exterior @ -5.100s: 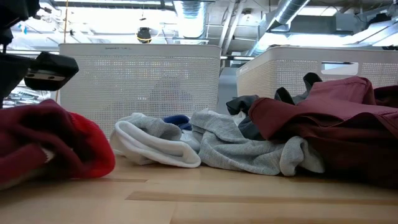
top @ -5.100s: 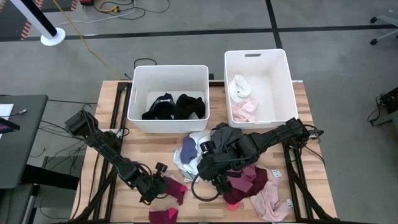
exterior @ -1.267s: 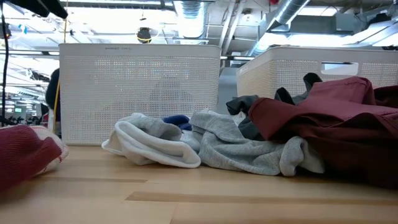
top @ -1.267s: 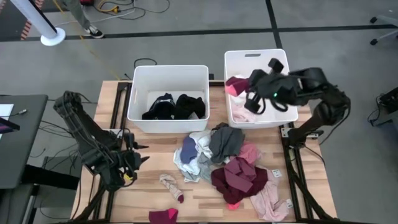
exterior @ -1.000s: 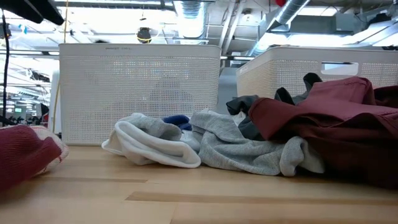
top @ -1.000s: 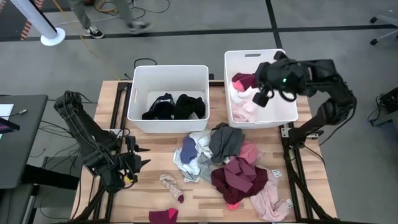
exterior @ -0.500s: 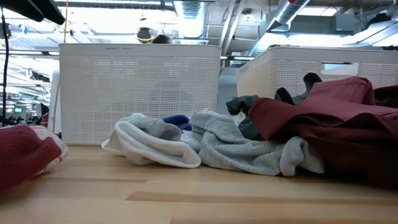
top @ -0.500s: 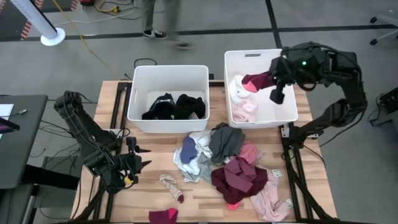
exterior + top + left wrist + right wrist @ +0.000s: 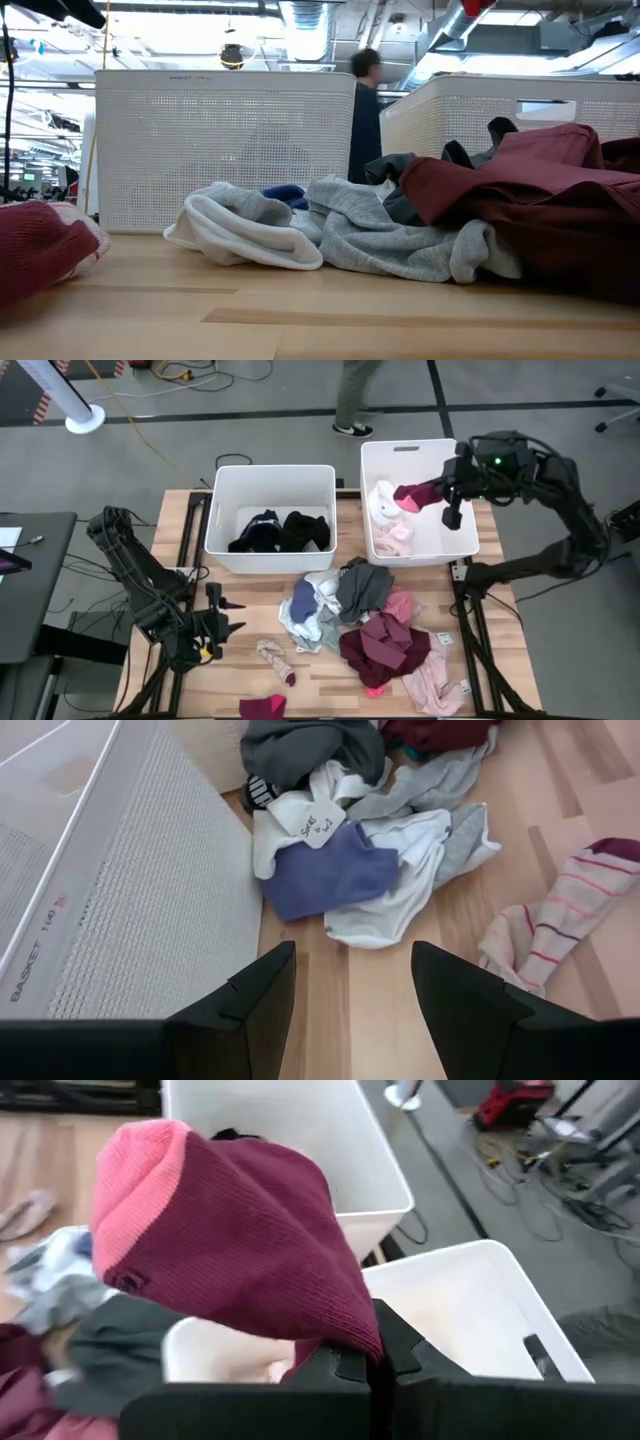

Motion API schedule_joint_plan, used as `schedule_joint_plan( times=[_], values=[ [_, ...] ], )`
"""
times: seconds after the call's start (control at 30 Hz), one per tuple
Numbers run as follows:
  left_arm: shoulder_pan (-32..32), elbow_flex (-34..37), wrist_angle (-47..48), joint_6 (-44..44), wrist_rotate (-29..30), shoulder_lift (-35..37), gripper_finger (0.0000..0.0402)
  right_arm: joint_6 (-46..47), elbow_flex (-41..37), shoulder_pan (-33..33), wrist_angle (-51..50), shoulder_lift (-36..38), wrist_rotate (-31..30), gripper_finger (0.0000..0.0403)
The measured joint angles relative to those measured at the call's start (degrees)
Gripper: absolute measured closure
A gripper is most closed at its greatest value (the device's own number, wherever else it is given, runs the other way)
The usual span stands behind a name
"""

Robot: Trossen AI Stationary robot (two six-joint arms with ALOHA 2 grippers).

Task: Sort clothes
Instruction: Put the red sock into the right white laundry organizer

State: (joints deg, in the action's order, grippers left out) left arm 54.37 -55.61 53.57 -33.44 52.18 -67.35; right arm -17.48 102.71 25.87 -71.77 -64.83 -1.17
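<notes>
My right hand (image 9: 432,491) hangs above the right white bin (image 9: 462,545), clamped on a maroon sock (image 9: 412,491) with a pink toe; my left hand (image 9: 222,622) waits spread above the tabletop (image 9: 240,678), seemingly empty; unsorted clothes (image 9: 365,625) lie heaped nearby.

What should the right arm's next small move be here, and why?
Probably open and drop: the right gripper is shut on the maroon and pink sock, held above the right bin, which already holds white and pink pieces. The left gripper waits open over the table.
</notes>
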Motion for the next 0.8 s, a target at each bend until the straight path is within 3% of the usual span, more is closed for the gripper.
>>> schedule_joint_plan(
  times=[0.13,0.33,0.47,0.8],
  values=[
    [0.0,0.0,-0.4,0.2,0.0,0.0,0.0206,-0.9,-14.3,5.1,9.7,6.2,0.2,0.0399],
    [0.0,0.0,-0.6,-0.1,-1.2,0.0,0.0206,1.7,-30.9,15.3,16.3,11.7,3.0,0.0399],
    [0.0,0.0,-0.6,-0.1,-1.2,0.0,0.0206,4.9,-38.6,18.8,18.3,12.1,4.3,0.0399],
    [0.0,0.0,-2.1,-0.1,-2.2,0.0,0.0206,9.5,-51.2,19.3,24.5,7.8,4.5,0.0387]
  ],
)
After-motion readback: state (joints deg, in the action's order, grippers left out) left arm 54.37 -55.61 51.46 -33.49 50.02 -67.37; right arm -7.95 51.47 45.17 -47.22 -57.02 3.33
